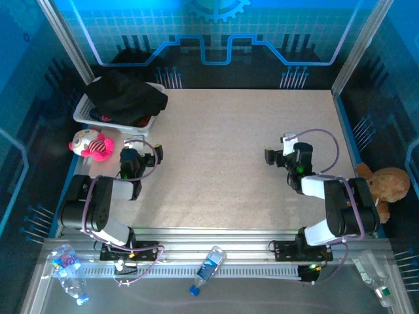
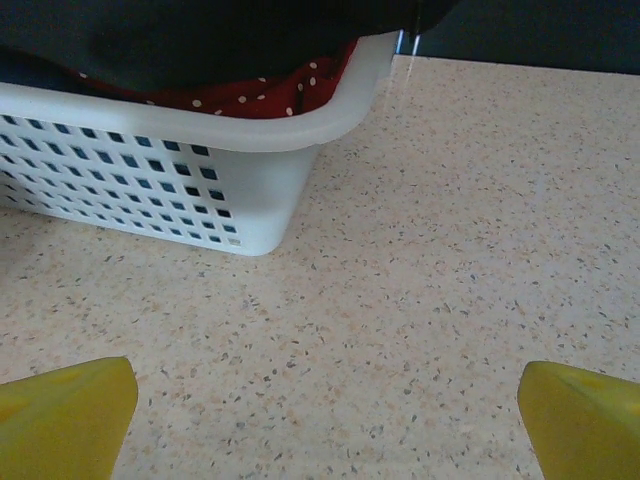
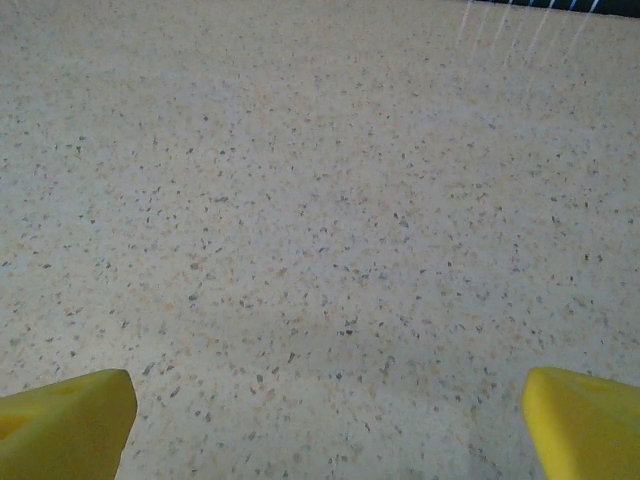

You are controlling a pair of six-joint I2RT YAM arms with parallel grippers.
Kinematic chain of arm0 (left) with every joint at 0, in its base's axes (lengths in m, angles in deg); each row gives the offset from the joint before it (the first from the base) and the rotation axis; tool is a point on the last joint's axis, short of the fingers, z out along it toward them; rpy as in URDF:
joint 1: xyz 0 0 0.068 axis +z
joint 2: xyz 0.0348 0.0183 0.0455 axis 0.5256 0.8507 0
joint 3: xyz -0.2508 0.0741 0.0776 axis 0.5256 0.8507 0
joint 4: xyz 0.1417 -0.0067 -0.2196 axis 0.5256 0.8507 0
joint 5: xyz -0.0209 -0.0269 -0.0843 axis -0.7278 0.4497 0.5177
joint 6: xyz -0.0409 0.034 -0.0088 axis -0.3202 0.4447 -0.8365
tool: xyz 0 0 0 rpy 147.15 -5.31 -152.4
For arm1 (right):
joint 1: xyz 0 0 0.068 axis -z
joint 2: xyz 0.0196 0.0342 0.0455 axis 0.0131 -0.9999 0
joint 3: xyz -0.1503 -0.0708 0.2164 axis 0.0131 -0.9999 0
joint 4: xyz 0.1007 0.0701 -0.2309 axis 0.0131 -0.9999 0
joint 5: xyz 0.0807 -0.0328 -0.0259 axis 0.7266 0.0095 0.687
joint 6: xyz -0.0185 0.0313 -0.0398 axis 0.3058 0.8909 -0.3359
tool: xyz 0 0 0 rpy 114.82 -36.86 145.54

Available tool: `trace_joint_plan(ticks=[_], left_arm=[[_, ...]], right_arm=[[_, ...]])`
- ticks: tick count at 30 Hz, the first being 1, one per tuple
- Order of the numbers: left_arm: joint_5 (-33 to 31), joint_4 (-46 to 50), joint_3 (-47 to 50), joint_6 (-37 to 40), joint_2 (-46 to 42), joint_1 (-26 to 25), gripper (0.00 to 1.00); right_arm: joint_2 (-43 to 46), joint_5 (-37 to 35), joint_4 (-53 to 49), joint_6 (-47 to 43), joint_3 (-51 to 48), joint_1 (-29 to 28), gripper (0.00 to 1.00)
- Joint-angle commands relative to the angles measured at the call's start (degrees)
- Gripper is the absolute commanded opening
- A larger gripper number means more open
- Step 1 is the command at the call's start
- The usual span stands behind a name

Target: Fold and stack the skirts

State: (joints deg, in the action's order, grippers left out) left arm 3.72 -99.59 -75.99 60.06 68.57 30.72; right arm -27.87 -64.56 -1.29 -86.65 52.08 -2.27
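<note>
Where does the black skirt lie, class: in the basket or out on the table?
In: the black skirt is heaped over the white basket, unfolded.

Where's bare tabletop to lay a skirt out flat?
The wide middle of the table, between the left end effector and right end effector, is bare. Crowded far left: basket heaped with skirts, plush toy beside it.

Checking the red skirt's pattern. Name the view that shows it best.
Left wrist view: the red skirt lies close up at the basket rim, white dots plain, under the black skirt. The top external view gives a small red sliver beneath it. The right wrist camera faces tabletop.
</note>
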Motion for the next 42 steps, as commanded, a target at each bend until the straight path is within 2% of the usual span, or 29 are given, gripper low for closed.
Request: trace_joint_plan(ticks=[1,3,5,7,9,11,12,13,15,17,21,24,29,32,37,39,40,42], left_arm=[[-5.1,-1.6,4.5,0.6,-11.2,-1.5,0.99],[-8.6,7.4,5.8,-3.4,-21.8,-1.6,0.99],[-11.6,20.8,4.3,-8.5,-31.7,-1.7,0.99],[-17.3,37.7,-0.7,-16.5,-39.9,-1.6,0.99],[-21.8,49.9,-6.5,-23.0,-44.8,-1.6,0.99],[-25.3,59.4,-13.0,-29.0,-43.9,-0.5,0.99],[-25.0,65.5,-17.9,-32.0,-41.2,1.2,0.99],[-22.7,70.0,-22.1,-34.2,-38.2,3.4,0.99],[-13.3,76.9,-31.2,-36.2,-30.0,8.5,0.99],[-7.6,80.9,-38.9,-35.9,-22.4,10.6,0.99],[-2.6,82.7,-51.6,-32.1,-8.8,10.8,0.99],[-0.2,83.3,-59.1,-32.0,0.1,10.5,0.99],[2.9,82.9,-66.9,-34.4,10.7,7.8,0.99],[9.0,79.7,-69.2,-38.7,15.3,6.5,0.97],[6.7,77.3,-73.6,-42.6,21.2,3.8,0.91],[6.4,76.1,-73.8,-45.2,22.3,3.5,0.80],[6.1,75.7,-73.4,-46.2,22.3,3.5,0.70],[5.7,72.9,-70.6,-47.8,20.7,3.5,0.32]], right_arm=[[7.9,1.2,-15.1,0.9,8.2,-1.1,1.00],[11.4,2.3,-21.1,3.2,11.5,-1.8,1.00],[13.2,2.3,-26.0,7.0,15.6,-2.2,1.00],[13.6,1.7,-31.5,11.4,20.9,-2.5,1.00],[12.8,1.2,-35.2,16.8,26.2,-2.6,1.00],[11.6,0.9,-36.9,22.6,29.4,-2.6,1.00],[10.7,0.8,-38.2,25.6,31.3,-2.7,1.00],[9.8,0.7,-39.8,28.1,32.9,-2.7,1.00],[7.7,1.2,-43.0,32.1,36.5,-2.7,1.00],[6.1,3.0,-44.4,33.7,38.7,-2.7,1.00],[4.0,4.8,-46.6,34.5,41.6,-2.8,1.00],[3.5,4.7,-48.4,34.1,42.6,-2.8,1.00],[3.3,3.9,-50.8,33.1,42.9,-2.8,1.00],[3.3,3.9,-51.7,32.7,43.0,-2.8,1.00],[3.2,4.8,-51.7,32.9,42.5,-2.9,1.00],[3.3,4.8,-51.9,32.9,42.2,-2.9,1.00],[3.3,4.8,-52.0,32.9,42.1,-2.9,1.00],[3.6,4.6,-52.5,32.9,41.7,-2.9,1.00]])
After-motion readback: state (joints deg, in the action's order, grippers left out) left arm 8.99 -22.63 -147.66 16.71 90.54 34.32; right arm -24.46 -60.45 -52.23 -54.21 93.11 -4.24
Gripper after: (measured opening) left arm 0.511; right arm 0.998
